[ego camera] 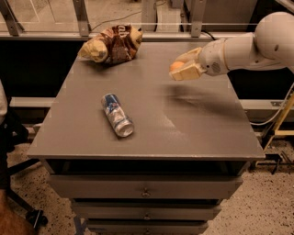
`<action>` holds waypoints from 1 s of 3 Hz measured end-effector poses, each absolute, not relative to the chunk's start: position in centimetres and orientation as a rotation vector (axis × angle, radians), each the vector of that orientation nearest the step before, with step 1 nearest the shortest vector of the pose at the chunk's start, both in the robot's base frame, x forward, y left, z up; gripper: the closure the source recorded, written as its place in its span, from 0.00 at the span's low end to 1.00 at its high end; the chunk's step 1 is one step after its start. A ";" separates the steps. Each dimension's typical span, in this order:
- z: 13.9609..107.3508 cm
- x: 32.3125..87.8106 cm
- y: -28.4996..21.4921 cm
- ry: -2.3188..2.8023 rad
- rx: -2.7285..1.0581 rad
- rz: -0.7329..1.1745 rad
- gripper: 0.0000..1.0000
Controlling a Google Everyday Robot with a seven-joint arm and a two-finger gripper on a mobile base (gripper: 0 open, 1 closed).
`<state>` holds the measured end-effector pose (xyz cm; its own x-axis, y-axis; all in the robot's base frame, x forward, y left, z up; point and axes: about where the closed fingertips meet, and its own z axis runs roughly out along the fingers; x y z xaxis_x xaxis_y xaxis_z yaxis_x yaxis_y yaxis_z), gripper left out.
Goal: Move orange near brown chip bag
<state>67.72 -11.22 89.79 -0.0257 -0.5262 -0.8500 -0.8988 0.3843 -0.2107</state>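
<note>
The brown chip bag (112, 44) lies crumpled at the back left of the grey table top (142, 133), dark brown with pale yellow ends. My gripper (180, 69) hangs above the right back part of the table, to the right of the bag and well apart from it. It is shut on the orange (177, 65), which shows between the cream fingers (186, 72). The orange is off the table; a dark shadow lies on the surface below and to the right of it.
A blue-and-silver drink can (117, 115) lies on its side left of the table's middle. The table has drawers (144, 188) in front. A glass rail with metal posts (81, 13) runs behind it. A chair base (27, 211) stands at the lower left.
</note>
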 end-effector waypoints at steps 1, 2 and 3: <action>89.8 67.7 -11.2 1.687 -1.270 0.489 1.00; 90.7 70.0 -10.6 1.641 -1.252 0.454 1.00; 91.5 73.4 -9.7 1.626 -1.224 0.400 1.00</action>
